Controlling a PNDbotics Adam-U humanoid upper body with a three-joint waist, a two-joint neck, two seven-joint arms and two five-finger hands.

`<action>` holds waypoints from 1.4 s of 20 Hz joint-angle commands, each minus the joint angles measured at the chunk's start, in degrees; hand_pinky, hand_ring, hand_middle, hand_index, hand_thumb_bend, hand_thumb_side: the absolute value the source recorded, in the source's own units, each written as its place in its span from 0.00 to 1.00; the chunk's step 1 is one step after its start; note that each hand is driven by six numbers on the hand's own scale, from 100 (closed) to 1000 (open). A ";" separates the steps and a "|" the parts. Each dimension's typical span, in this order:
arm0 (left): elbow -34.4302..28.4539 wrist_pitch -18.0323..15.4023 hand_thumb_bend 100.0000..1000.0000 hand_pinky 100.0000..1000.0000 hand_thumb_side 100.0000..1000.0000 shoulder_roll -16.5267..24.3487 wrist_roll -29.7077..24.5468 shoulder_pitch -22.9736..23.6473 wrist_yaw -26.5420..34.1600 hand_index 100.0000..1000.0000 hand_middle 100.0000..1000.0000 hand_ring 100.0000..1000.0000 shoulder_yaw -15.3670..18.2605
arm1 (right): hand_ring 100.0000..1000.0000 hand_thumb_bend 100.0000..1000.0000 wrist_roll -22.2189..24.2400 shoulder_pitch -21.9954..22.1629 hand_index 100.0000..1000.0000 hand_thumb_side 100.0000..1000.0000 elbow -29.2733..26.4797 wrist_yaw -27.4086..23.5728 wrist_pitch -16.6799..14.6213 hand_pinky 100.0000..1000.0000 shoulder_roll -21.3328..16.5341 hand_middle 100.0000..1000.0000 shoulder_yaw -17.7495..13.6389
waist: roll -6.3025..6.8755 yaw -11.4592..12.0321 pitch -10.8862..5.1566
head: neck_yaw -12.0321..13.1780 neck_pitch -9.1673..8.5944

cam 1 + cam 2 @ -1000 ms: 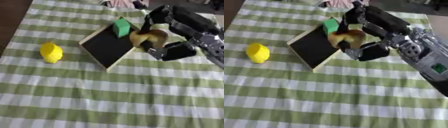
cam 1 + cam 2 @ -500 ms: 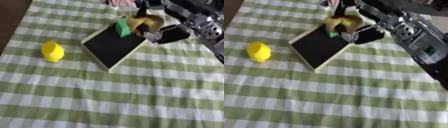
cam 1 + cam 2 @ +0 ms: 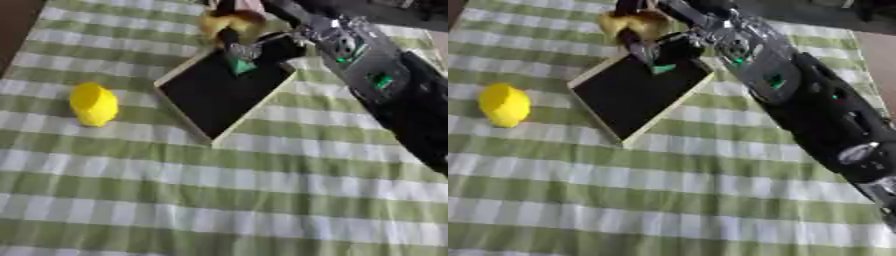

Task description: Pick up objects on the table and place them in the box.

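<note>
The right hand (image 3: 254,42) reached in from the upper right and hung over the far corner of the box (image 3: 223,97), a shallow tray with a pale rim and a dark floor lying askew on the green-checked bench (image 3: 219,200). Its fingers (image 3: 229,42) were curled round a tan, rounded object (image 3: 229,21), which sat above the far edge of the box, apparently clear of its floor. Holding it there, over the opening and not beside it, suggested the hand was lining up a drop inside the rim; whether the object sat fully over the floor or partly over the rim could not be told.

A small green block (image 3: 240,65) lay inside the box near that same corner, partly hidden by the fingers, so it seemed already dealt with. A yellow object (image 3: 93,103) rested on the cloth to the left of the box, apart from it, and looked to be the one item left to collect. The left hand showed in neither view.
</note>
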 commanded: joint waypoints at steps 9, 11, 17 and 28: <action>-1.01 0.24 0.00 0.71 0.51 0.76 -0.77 -0.04 0.45 0.83 0.69 0.75 -0.04 | 0.94 0.05 4.67 -0.82 0.93 0.00 1.53 11.81 -0.15 0.97 0.81 0.80 -0.36 | 1.00 -0.50 -1.42 | 0.10 -0.24; -1.01 0.28 0.00 0.71 0.51 0.79 -0.73 0.15 0.46 0.83 0.69 0.75 0.03 | 0.94 0.09 5.91 -0.88 0.94 0.00 -0.43 12.77 1.08 0.97 0.39 0.81 -1.26 | 1.07 -0.66 -1.60 | 0.34 -0.01; -1.01 0.41 0.00 0.71 0.51 1.09 -0.57 0.79 0.31 0.83 0.69 0.75 0.07 | 0.91 0.00 5.68 -0.49 0.92 0.00 -5.85 7.93 3.68 0.96 -1.01 0.76 -4.59 | 1.16 -1.49 -2.45 | 1.53 0.47; -1.01 0.62 0.00 0.71 0.50 3.54 0.44 3.23 -2.38 0.83 0.70 0.76 1.14 | 0.81 0.00 -9.34 16.93 0.79 0.22 -33.00 -29.62 10.75 0.91 -17.19 0.65 -19.85 | 1.32 -5.76 -3.73 | 6.55 1.75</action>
